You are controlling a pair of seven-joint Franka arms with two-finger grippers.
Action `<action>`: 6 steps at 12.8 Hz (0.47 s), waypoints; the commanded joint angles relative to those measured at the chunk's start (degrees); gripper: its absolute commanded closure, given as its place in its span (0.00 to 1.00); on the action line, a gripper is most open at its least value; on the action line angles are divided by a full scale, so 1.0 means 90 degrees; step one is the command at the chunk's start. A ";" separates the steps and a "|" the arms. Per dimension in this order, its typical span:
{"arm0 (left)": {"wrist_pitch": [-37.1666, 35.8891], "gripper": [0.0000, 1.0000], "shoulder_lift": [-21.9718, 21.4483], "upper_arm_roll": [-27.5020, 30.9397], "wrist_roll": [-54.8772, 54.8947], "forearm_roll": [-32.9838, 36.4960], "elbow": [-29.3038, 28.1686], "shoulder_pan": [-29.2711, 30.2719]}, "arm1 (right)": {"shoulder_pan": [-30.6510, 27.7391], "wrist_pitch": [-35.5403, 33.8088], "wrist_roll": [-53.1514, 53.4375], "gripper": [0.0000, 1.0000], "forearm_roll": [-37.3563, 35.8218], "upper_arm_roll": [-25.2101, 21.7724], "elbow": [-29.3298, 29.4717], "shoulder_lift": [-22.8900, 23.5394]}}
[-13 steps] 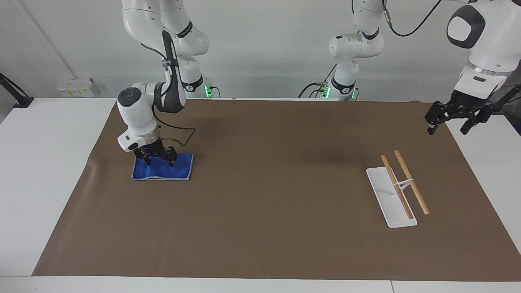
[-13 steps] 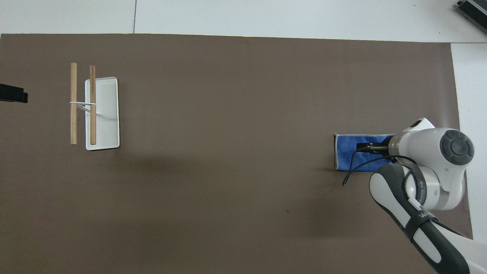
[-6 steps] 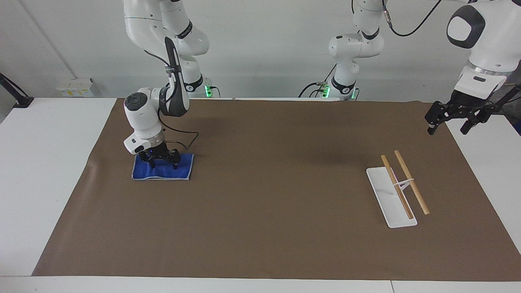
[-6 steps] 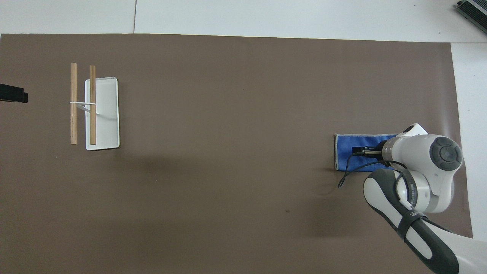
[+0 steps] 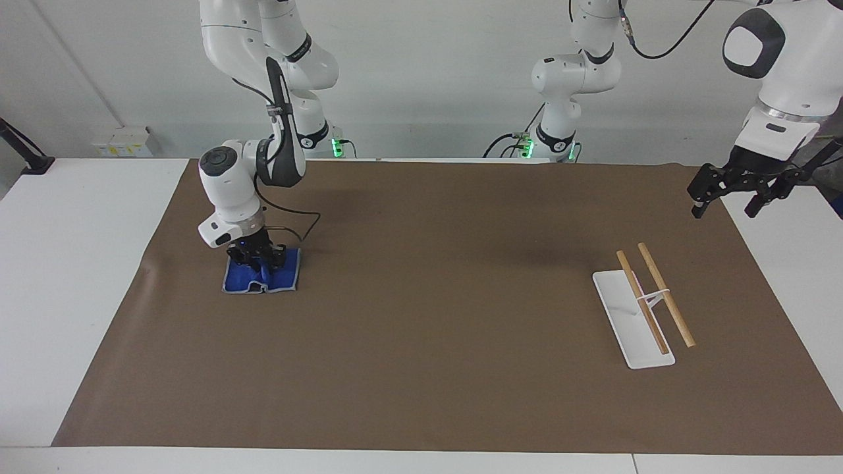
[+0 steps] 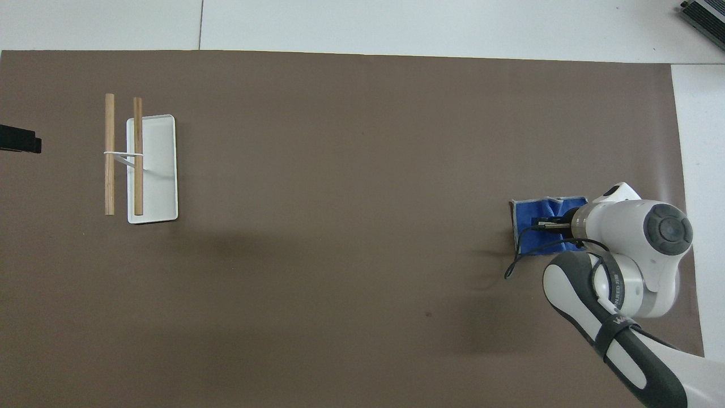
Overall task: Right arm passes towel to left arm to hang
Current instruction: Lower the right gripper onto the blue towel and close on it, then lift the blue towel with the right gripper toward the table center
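The right gripper (image 5: 255,259) is closing on the bunched royal-blue cloth towel (image 5: 261,278); then lift straight up, slowly. The left gripper (image 5: 728,197) waits, jaws spread, empty.

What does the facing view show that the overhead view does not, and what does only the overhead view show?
Only the facing view shows the left gripper whole, jaws open, waiting in the air at the left arm's end of the table, and both arm bases by the wall. It also shows the right gripper down on the towel. Only the overhead view shows a dark device at the table's corner; there the right arm covers part of the towel. Both show the bunched blue towel, the brown mat and the towel rack with two wooden bars.
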 commanded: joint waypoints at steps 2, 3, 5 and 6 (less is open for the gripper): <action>0.0033 0.00 -0.0193 0.0014 -0.0041 -0.0080 -0.0232 -0.0001 | 0.0001 -0.0164 -0.0093 1.00 0.0100 0.0092 -0.0036 -0.0374; 0.0033 0.00 -0.0193 0.0014 -0.0041 -0.0080 -0.0232 -0.0001 | 0.0059 -0.0475 0.0044 1.00 0.0100 0.0112 0.0196 -0.0501; 0.0033 0.00 -0.0193 0.0014 -0.0041 -0.0080 -0.0232 -0.0001 | 0.0196 -0.1731 0.0356 1.00 0.0100 0.0112 0.1014 -0.0648; 0.0033 0.00 -0.0193 0.0014 -0.0041 -0.0080 -0.0232 -0.0001 | 0.0216 -0.2308 0.0444 1.00 0.0100 0.0141 0.1454 -0.0687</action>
